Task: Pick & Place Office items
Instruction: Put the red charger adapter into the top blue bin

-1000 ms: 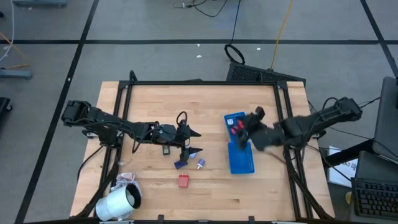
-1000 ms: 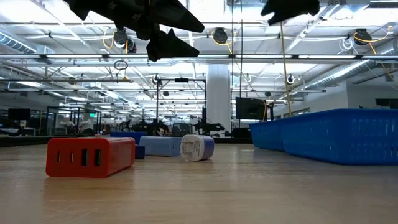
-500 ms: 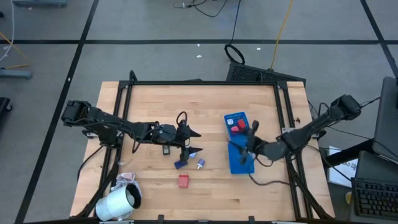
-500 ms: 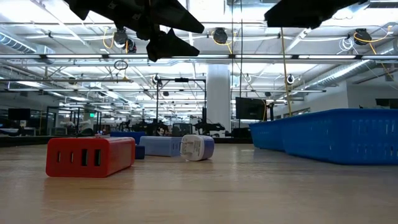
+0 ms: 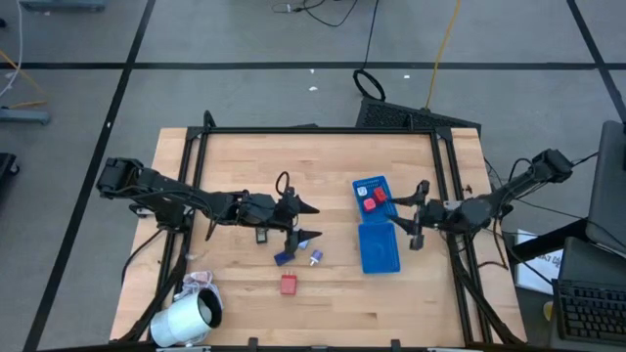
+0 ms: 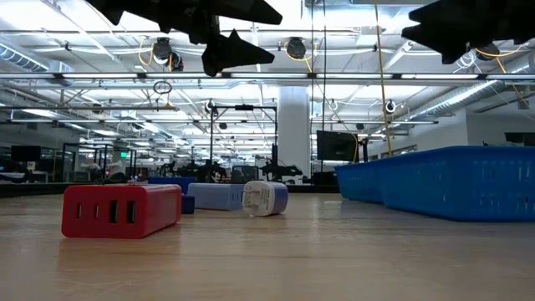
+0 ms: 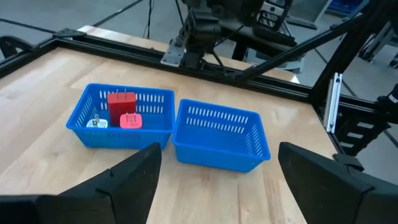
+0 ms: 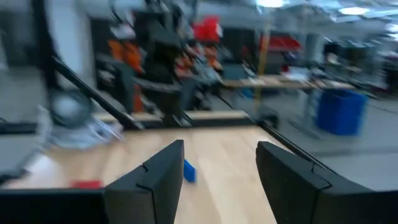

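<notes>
Several small office items lie on the wooden table: a red block, a dark blue piece, a white-and-blue plug and a black piece. Red pieces and a small white one lie in the far compartment of the blue tray; its near compartment holds nothing. My left gripper hangs open above the loose items, pointing at the tray. My right gripper stands open just off the tray's right side, holding nothing.
A big white roll lies at the table's near left corner. A black frame runs along the table's edges. Bare wood lies across the far half of the table and between the loose items and the tray.
My right gripper has drawn back from above the blue tray toward the table's right edge, sinking a little and tipping from pointing down to about level. The items and the tray have stayed where they were.
</notes>
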Controlling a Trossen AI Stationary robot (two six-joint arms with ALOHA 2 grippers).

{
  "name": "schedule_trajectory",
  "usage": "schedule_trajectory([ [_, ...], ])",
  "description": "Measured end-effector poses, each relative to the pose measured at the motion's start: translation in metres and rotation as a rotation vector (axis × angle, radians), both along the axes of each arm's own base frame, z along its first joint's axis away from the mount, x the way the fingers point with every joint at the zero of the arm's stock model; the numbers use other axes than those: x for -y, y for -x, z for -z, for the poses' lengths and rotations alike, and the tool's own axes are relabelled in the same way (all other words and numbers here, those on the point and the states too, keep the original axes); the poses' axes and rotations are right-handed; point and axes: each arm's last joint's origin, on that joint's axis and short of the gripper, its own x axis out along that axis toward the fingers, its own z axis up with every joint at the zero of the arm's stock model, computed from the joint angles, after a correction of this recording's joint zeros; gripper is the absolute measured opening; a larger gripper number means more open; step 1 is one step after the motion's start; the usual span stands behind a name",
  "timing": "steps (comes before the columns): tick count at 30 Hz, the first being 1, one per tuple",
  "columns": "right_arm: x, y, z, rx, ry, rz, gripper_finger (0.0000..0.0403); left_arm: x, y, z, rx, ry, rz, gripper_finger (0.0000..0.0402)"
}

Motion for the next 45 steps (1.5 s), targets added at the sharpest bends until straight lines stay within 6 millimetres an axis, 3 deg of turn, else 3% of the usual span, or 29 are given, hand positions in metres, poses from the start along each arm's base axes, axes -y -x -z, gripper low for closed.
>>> schedule_trajectory([
  [5,0.004,0.011,0.011,0.069,0.006,-0.082,0.0189,0.000,0.000,-0.001,0.006,0.000,-0.010,0.0314],
  [15,0.008,0.022,0.010,0.089,0.052,-0.166,0.0189,0.000,0.000,-0.001,0.008,0.055,-0.026,0.0317],
  [22,0.011,0.027,0.011,0.082,0.017,-0.172,0.0189,0.007,0.002,0.004,-0.064,0.155,0.115,0.0318],
  [26,0.010,0.027,0.011,0.079,0.018,-0.171,0.0189,0.023,0.008,0.011,-0.163,0.276,0.187,0.0306],
  [32,0.011,0.027,0.011,0.085,0.016,-0.170,0.0189,0.062,0.025,0.020,-0.384,0.482,0.186,0.0293],
  [39,0.010,0.027,0.011,0.086,0.015,-0.172,0.0189,0.102,0.044,0.003,-0.573,0.655,-0.087,0.0293],
  [42,0.010,0.027,0.014,0.086,0.015,-0.173,0.0189,0.115,0.041,-0.002,-0.610,0.672,-0.183,0.0293],
  [45,0.010,0.027,0.019,0.095,0.002,-0.174,0.0189,0.128,0.028,0.006,-0.712,0.629,-0.252,0.0294],
])
